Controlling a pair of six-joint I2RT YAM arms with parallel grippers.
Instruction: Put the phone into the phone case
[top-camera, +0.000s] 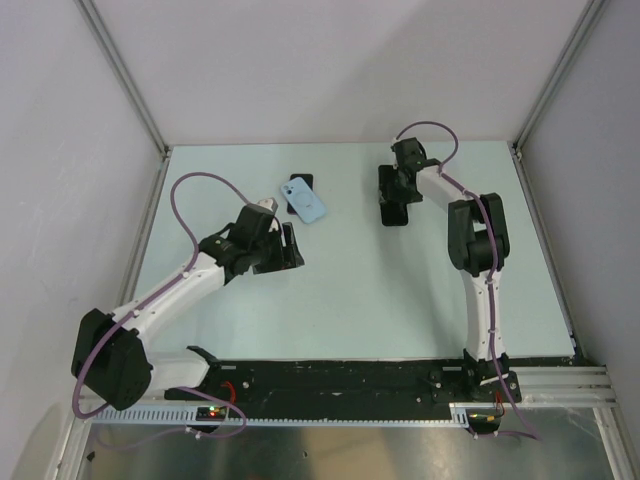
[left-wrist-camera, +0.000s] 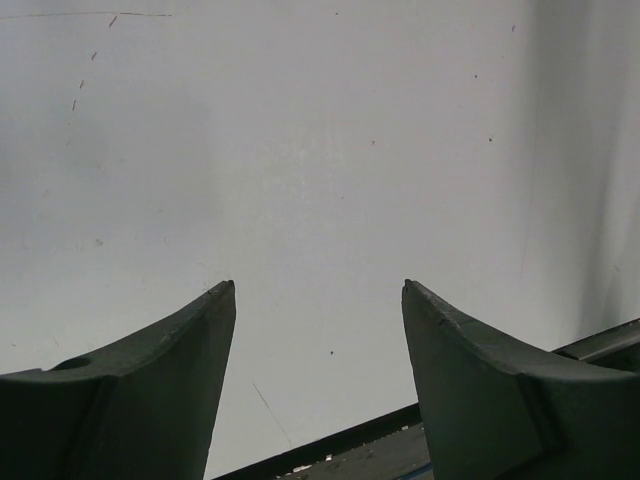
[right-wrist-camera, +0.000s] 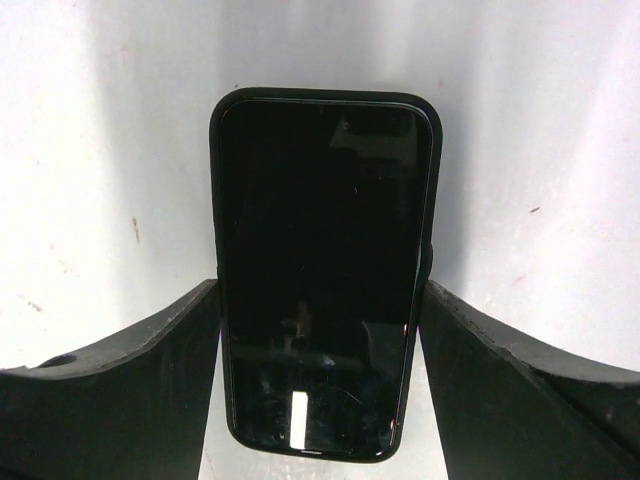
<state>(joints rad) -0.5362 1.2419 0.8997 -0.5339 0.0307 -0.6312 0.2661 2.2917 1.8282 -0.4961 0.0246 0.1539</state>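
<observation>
The black phone (right-wrist-camera: 325, 230) lies on the surface (top-camera: 350, 290) between the wide jaws of the right gripper (right-wrist-camera: 320, 290), whose hold cannot be told, while the left gripper (left-wrist-camera: 319, 290), jaws released, hovers near the blue phone case (top-camera: 306, 201); this looks like pickup, calling next for a firm squeeze and lift.

Black phone (right-wrist-camera: 320, 280), light blue phone case (top-camera: 306, 203), pale mint-white table (top-camera: 400, 290), purple cables (top-camera: 430, 124).

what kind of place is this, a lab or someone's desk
Probably a robot test cell in a lab: a left arm and right arm bolted to a black rail at the table edge, with plain white panels in metal framing closing it in.
</observation>
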